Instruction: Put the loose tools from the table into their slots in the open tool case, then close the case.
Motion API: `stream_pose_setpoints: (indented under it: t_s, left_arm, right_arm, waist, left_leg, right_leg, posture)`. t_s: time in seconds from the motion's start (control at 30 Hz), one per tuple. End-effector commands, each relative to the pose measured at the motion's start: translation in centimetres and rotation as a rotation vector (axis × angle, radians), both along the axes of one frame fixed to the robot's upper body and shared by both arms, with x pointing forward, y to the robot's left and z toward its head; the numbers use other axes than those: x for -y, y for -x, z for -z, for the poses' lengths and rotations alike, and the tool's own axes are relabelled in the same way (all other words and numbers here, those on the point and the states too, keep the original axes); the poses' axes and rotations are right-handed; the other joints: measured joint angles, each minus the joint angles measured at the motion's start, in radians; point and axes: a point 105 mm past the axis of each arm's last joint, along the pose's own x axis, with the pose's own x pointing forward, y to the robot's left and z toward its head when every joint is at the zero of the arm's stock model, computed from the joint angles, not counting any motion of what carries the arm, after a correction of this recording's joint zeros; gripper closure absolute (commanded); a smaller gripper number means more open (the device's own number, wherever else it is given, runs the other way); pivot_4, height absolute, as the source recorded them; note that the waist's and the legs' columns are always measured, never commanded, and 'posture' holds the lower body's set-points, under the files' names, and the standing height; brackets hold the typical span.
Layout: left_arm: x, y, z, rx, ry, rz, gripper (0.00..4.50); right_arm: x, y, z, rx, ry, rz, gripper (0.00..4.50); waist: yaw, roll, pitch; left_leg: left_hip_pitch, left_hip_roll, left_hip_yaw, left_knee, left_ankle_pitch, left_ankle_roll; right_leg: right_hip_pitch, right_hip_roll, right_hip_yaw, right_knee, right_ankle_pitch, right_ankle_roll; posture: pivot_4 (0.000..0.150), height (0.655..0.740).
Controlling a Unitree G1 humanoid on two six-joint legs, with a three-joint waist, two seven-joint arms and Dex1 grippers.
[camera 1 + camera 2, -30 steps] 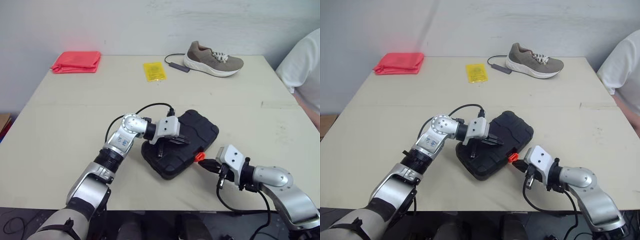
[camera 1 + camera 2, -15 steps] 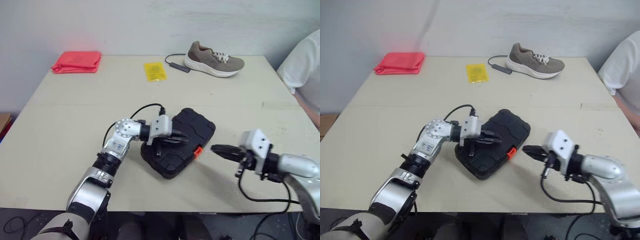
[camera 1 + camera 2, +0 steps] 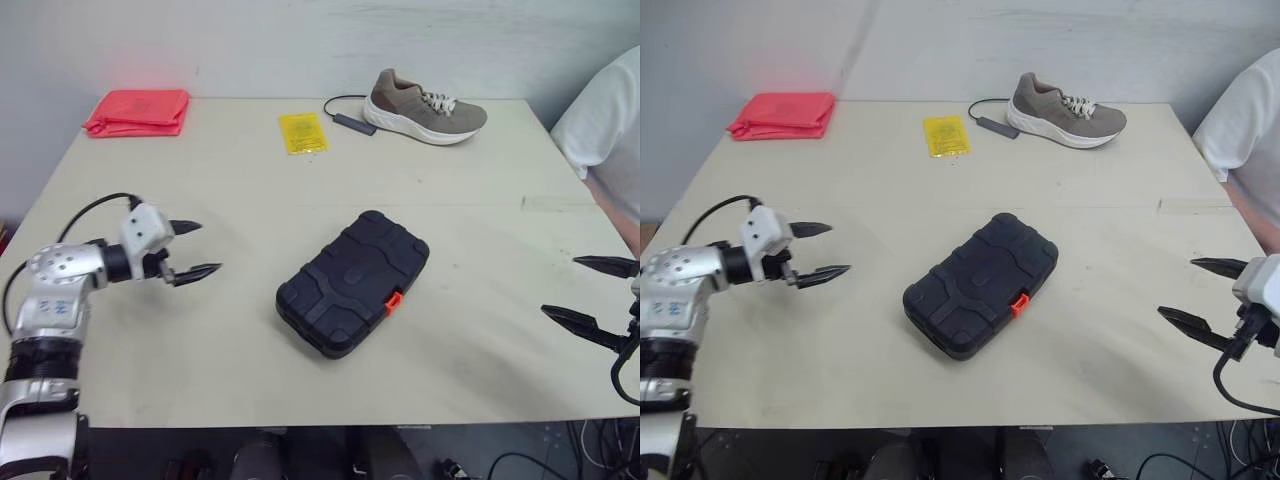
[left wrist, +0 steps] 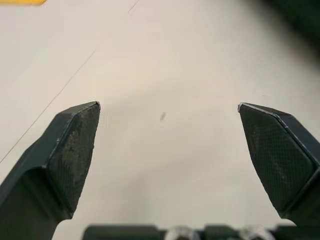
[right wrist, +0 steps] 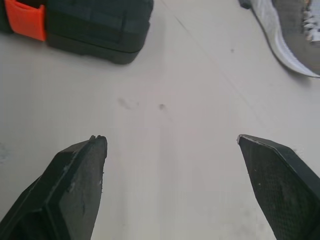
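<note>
Hovering over the left side of the table (image 3: 200, 160), the left gripper (image 3: 205, 247) has its two black fingers spread wide and holds nothing. In the middle lies the closed black tool case (image 3: 355, 282). Its orange latch (image 3: 396, 299) faces the right gripper (image 3: 559, 285), spread wide and empty too.

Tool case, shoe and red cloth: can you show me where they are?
tool case (image 3: 352, 280), left eye view, middle of its shut lid.
shoe (image 3: 415, 101), left eye view, its brown side.
red cloth (image 3: 137, 110), left eye view, its middle.
</note>
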Motion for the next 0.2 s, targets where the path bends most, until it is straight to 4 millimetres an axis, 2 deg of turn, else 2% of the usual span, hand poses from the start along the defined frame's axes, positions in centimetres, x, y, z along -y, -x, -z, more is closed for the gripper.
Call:
stream_pose_setpoints:
  t_s: [0.03,0.2]
  left_arm:
    - [-1.89,0.50,-0.51,0.047,-0.013,-0.075,0.00]
    - [-2.17,1.15,-0.45,0.059,0.059,-0.115,0.00]
  right_arm:
    - [0.57,-0.09,-1.08,0.062,0.040,0.015,0.05]
    - [0.37,-0.98,-1.09,0.107,0.031,0.020,0.05]
  waist:
    - [0.001,-0.001,0.000]
    - [0.000,-0.001,0.001]
  left_leg:
    - [0.000,0.000,0.000,0.000,0.000,0.000]
    - [-0.001,0.001,0.000,0.000,-0.001,-0.002]
  right_leg:
    - [0.000,-0.001,0.000,0.000,0.000,0.000]
    - [-0.003,-0.003,0.003,0.002,0.000,-0.001]
  posture:
    - [0.150,0.7400]
    - [0.150,0.7400]
